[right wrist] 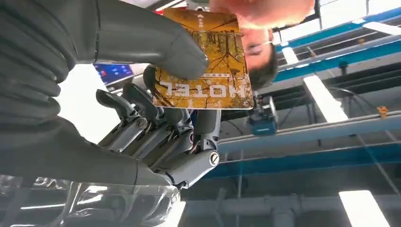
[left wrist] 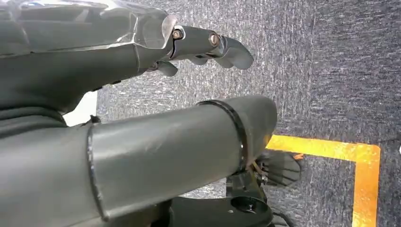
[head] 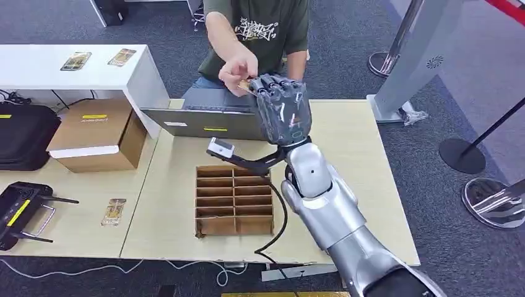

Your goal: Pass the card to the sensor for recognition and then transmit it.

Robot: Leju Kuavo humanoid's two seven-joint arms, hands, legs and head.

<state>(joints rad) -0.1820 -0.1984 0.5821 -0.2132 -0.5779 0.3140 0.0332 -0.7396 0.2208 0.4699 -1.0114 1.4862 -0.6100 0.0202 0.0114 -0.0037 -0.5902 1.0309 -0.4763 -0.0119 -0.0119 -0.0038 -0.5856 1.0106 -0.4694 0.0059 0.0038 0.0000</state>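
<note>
Thumb and fingers (right wrist: pixel 142 109) of the right hand (head: pixel 282 108) pinch the hotel card (right wrist: pixel 203 64); a person's hand (head: pixel 238 65) grips its far edge at eleven o'clock. Left hand (left wrist: pixel 142 52) hangs, fingers seemingly apart.

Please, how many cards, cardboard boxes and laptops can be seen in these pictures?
Cards: 4 (one held by the right hand and a person's hand, card; one on the wooden table; two on the white shelf)
Cardboard boxes: 2
Laptops: 1
Total: 7
</note>
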